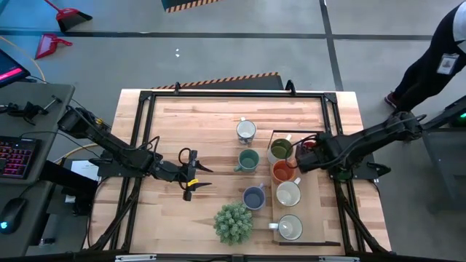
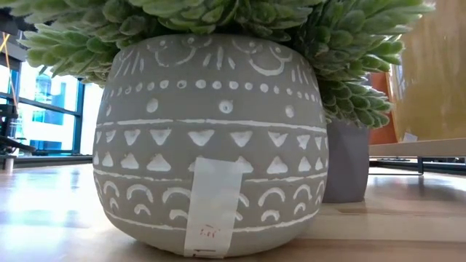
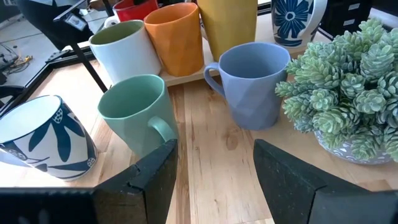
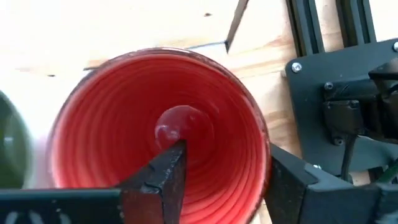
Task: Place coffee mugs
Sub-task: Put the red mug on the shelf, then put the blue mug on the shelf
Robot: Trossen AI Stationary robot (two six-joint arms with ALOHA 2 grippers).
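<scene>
1. The right gripper (image 4: 221,171) is over the red mug (image 4: 158,130) at the back of the tray (image 1: 317,218). One of its open fingers (image 4: 165,168) is inside the mug, one outside.
2. The left gripper (image 1: 198,175) waits with open fingers over the worktop (image 1: 204,120), near the green mug (image 1: 248,160).

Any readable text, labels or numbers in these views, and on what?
Nothing can be read for certain.
Tape strip on the plant pot: faint red marks near its lower end, too faint to read.
Badge on the person at the table's far right: too small to read.
Mugs: flower and leaf patterns only, no words.
Striped hazard tape on the floor: stripes, no text.
</scene>
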